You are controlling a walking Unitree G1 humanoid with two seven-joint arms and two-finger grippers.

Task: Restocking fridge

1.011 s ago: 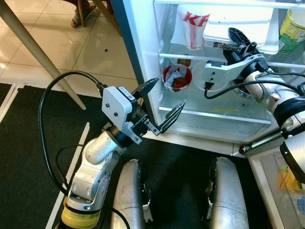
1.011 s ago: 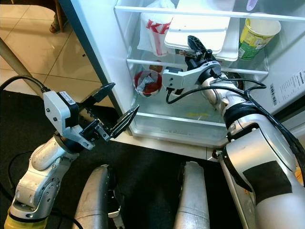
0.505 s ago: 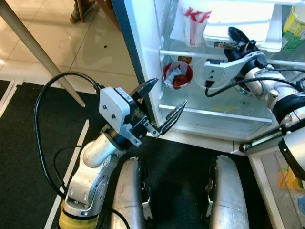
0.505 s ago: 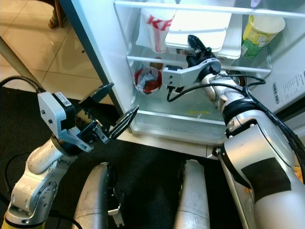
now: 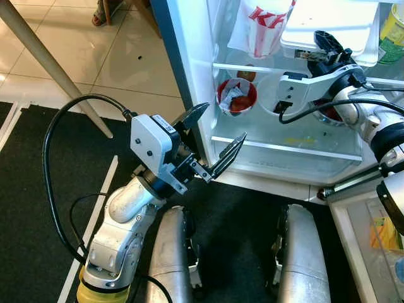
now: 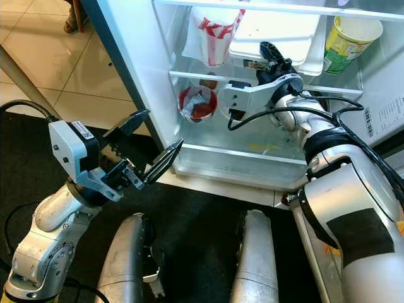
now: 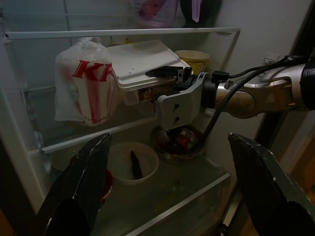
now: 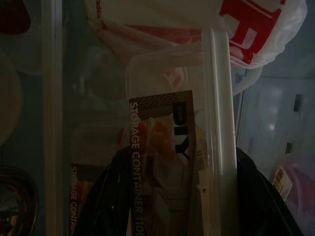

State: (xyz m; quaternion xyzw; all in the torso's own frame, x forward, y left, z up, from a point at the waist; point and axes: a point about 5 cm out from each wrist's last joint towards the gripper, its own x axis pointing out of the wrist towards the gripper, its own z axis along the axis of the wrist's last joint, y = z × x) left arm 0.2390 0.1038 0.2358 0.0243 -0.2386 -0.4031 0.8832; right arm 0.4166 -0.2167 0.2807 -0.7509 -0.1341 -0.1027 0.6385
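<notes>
The fridge stands open before me. On its middle shelf lies a flat white storage container (image 5: 328,25) with a brown label (image 8: 162,162). My right gripper (image 5: 323,49) reaches into the fridge and is shut on the container's front edge, one black finger (image 7: 165,72) lying over the lid. Beside the container stands a white KFC bag (image 5: 259,25). My left gripper (image 5: 222,123) hovers open and empty in front of the fridge's lower left corner, outside the shelves.
The shelf below holds a red bowl (image 5: 236,98), a white bowl (image 7: 132,164) and a dark bowl (image 7: 178,143). A yellow-green cup (image 6: 344,35) stands right of the container. A wooden table leg (image 5: 50,63) slants at left, above a black mat (image 5: 38,189).
The view has shifted a little. My right gripper keeps its hold at the container on the shelf, and my left gripper stays open in the same place.
</notes>
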